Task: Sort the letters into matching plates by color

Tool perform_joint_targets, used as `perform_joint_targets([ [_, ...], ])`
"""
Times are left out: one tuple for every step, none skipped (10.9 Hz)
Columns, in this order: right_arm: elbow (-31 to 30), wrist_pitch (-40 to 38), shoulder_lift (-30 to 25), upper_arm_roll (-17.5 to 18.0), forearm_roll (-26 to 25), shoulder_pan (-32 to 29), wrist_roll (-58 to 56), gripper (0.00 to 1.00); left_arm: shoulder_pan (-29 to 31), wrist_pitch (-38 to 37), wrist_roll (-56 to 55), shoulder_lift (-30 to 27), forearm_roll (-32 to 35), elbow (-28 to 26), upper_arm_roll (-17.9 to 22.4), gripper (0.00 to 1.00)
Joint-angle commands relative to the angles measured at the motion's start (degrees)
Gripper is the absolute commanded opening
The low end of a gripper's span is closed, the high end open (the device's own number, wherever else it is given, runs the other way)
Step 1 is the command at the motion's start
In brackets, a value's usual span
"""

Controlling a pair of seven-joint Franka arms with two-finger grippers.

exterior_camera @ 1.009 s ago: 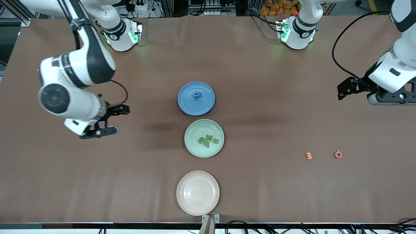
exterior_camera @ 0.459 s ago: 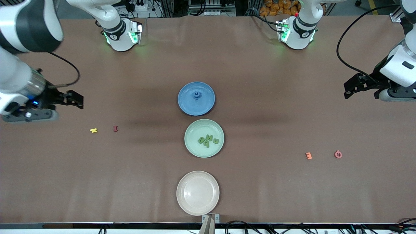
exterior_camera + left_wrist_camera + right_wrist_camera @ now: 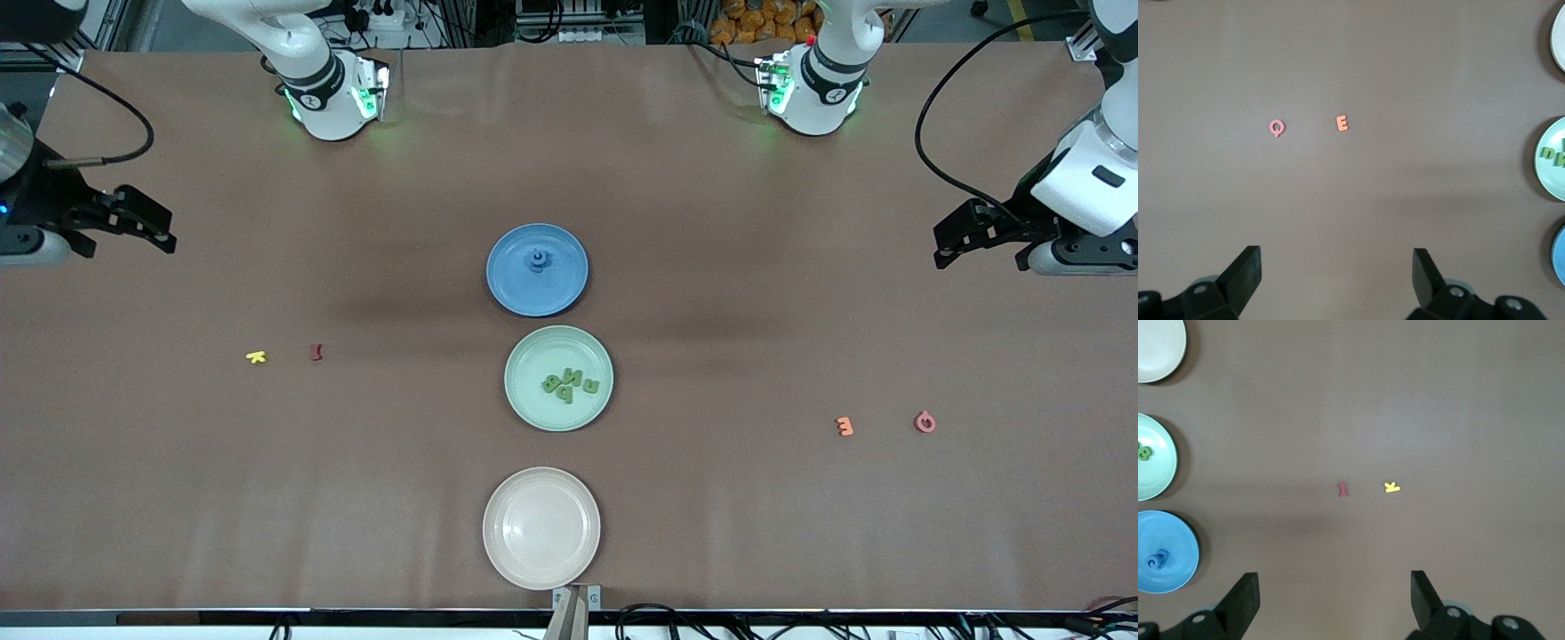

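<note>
The blue plate [image 3: 511, 283] holds a small pile of blue letters [image 3: 538, 260]. Beside it, nearer the front camera, the pale green plate [image 3: 538, 407] holds several green letters [image 3: 570, 385]. My left gripper [image 3: 944, 244] hangs open and empty over bare table at the left arm's end; in its wrist view the left gripper [image 3: 1337, 267] has nothing between the fingers. My right gripper [image 3: 160, 229] hangs open and empty at the right arm's end, and the right gripper [image 3: 1335, 587] shows only tablecloth in its gap.
A yellow K [image 3: 256, 357] and a dark red I [image 3: 316, 352] lie toward the right arm's end. An orange E [image 3: 845, 427] and a pink Q [image 3: 925, 421] lie toward the left arm's end. A cream plate [image 3: 540, 569] sits nearest the front camera.
The right arm swung outward toward its end of the table, uncovering the yellow and dark red letters. The left gripper shifted only slightly. Both stayed open.
</note>
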Motion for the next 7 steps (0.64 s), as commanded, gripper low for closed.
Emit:
perform_joint_targets([
  [-0.9,-0.8,-2.3,0.3,1.9,-0.6,0.1,1.0,-0.1,-0.8,1.3,0.0,-1.4,0.6,0.2,1.0],
  [-1.1,-0.9,-2.3,0.3,2.2,-0.5,0.0,1.0,-0.2,-0.8,1.3,0.2,-1.3,0.6,0.2,1.0],
  [-1.1,-1.0,-2.3,0.3,2.9,-0.7,0.0,1.0,-0.3,-0.7,1.3,0.2,-1.2,0.6,0.2,1.0],
  [-1.2,-1.2,-2.3,0.3,3.0,-0.7,0.1,1.0,-0.4,-0.7,1.3,0.2,-1.2,0.6,0.2,1.0],
  [-1.2,-2.1,-2.3,0.3,3.0,-0.8,0.1,1.0,-0.4,-0.7,1.3,0.2,-1.2,0.6,0.2,1.0],
  [-1.2,-2.4,-2.3,0.3,2.9,-0.8,0.0,1.0,-0.4,-0.7,1.3,0.2,-1.2,0.6,0.2,1.0],
  [-1.2,-2.7,-2.3,0.5,3.0,-0.8,-0.1,1.0,-0.4,-0.6,1.3,0.2,-1.2,0.6,0.2,1.0],
])
